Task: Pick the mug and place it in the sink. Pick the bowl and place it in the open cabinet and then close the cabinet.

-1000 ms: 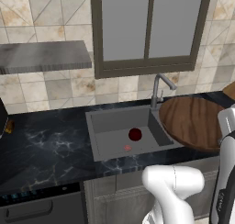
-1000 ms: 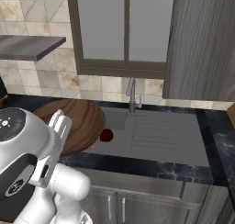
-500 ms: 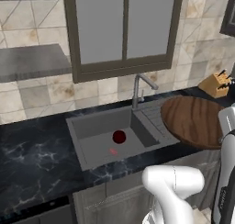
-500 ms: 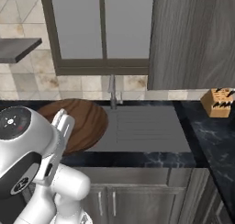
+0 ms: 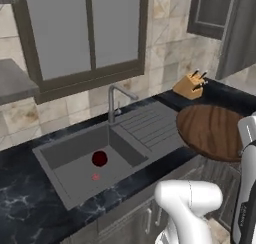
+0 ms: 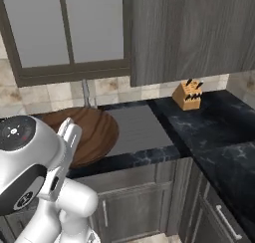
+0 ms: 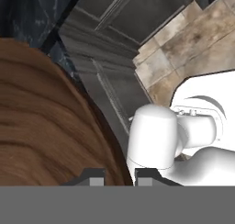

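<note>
Tool (image 7: 118, 175) pinched narrow on rim of bowl (image 5: 212, 131), with open cabinet (image 5: 218, 15) up and beyond, past counter (image 5: 227, 99).

Sitting on the dark marbled table (image 6: 214, 125) near the back corner: a wooden knife block (image 6: 188, 94) with dark handles sticking up. Running behind, beige stone wall tiles (image 5: 165, 43) and a pale-paned dark-framed window (image 5: 82, 33). Standing below, grey lower cabinets (image 6: 134, 197).
</note>
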